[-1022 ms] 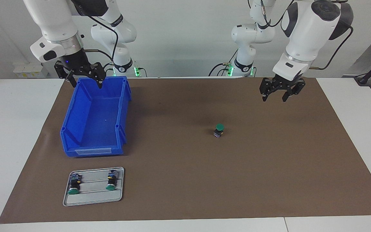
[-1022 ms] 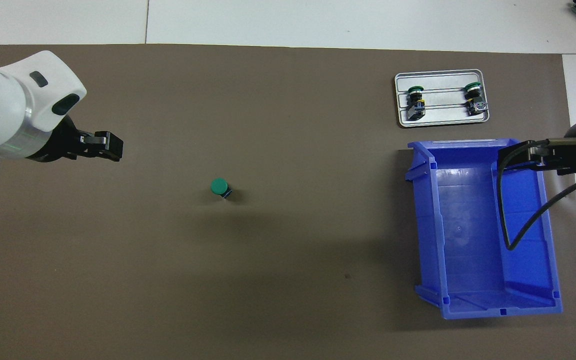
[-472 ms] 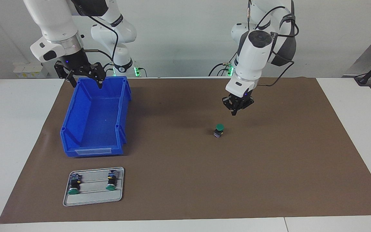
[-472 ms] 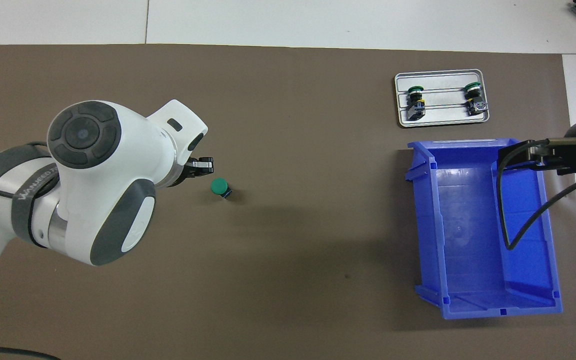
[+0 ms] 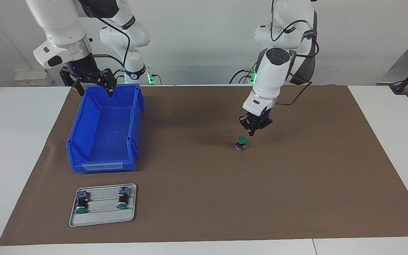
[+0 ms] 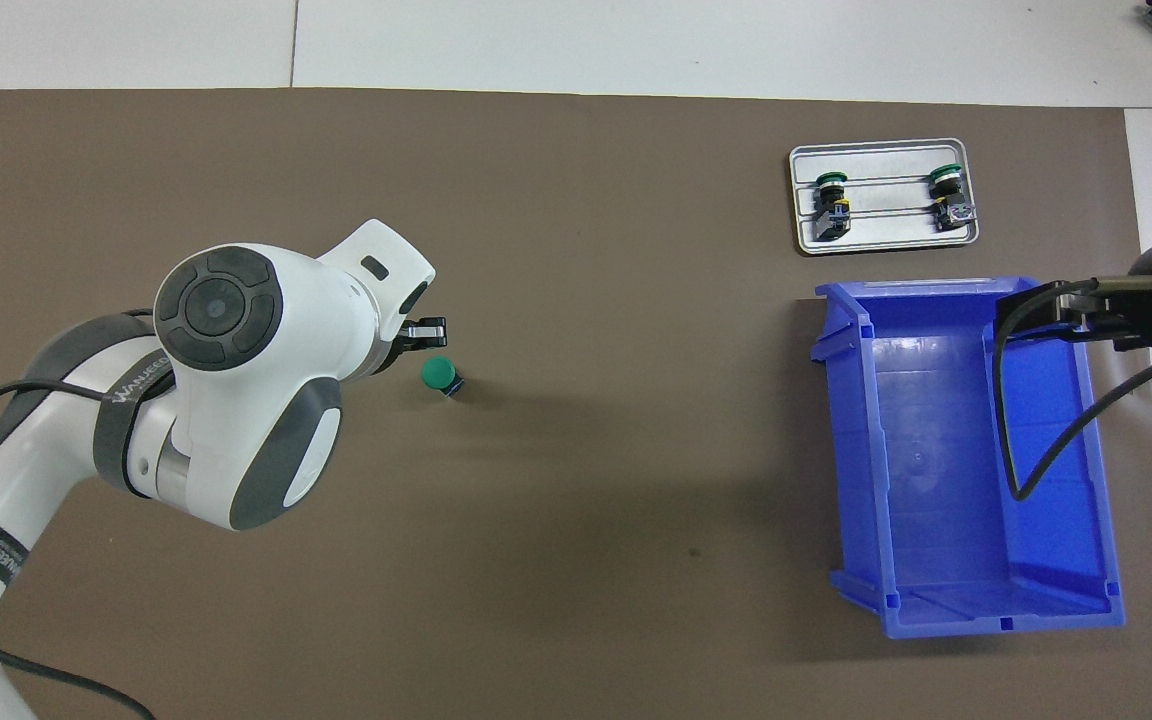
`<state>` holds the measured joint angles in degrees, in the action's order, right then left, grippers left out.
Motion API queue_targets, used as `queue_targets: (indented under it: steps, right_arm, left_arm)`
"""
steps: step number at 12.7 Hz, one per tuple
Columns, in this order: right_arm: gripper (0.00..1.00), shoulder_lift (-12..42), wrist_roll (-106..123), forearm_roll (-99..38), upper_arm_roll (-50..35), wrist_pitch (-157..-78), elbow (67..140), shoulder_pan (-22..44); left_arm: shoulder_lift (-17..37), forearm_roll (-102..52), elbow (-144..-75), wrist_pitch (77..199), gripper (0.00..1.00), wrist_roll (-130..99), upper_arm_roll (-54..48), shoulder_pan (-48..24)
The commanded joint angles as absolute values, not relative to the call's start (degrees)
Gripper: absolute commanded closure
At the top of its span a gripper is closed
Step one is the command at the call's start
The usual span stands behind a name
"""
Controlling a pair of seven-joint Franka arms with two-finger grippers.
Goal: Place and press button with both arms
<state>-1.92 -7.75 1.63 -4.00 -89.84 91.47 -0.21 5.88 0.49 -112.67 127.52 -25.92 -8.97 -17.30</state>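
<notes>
With the green-capped push-button (image 5: pixel 240 143) already standing mid-mat, we are hovering our left gripper (image 5: pixel 251 133), fingers pinched empty, seemingly just above it, pressing undone, while the right gripper (image 5: pixel 96 88) is waiting wide open over the blue plastic bin (image 5: pixel 83 141).

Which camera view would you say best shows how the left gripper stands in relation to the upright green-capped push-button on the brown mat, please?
The facing view: the shut left gripper hangs just above the upright green-capped push-button, not touching it. The overhead view shows only the button's cap and the gripper's tip beside it, most of the gripper hidden under the arm's white wrist.
</notes>
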Motion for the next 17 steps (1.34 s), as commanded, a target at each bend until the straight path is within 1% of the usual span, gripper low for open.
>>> queue_targets:
  steps: [1,4,10,15,17]
  right_arm:
    - [0.00,-2.72,-8.44,1.76,-4.40,-89.56,92.20,-0.70]
    - [0.00,-2.72,-8.44,1.76,-4.48,-89.56,92.20,-0.79]
    - [0.00,-2.72,-8.44,1.76,-4.40,-89.56,92.20,-0.70]
    - [0.00,-2.72,-8.44,1.76,-4.48,-89.56,92.20,-0.70]
    - [0.00,-2.72,-8.44,1.76,-4.48,-89.56,92.20,-0.79]
  left_arm:
    - [7.81,1.05,-114.08,131.04,1.00,-27.33,-8.09,-19.60]
    - [9.14,1.05,-114.26,131.31,1.00,-27.42,-8.09,-19.60]
    - [9.23,1.05,-116.89,132.88,1.00,-28.12,-8.09,-20.39]
    - [10.19,1.05,-121.55,139.13,1.00,-28.12,-8.09,-20.39]
    - [10.37,1.14,-120.07,137.48,1.00,-28.04,-7.91,-20.30]
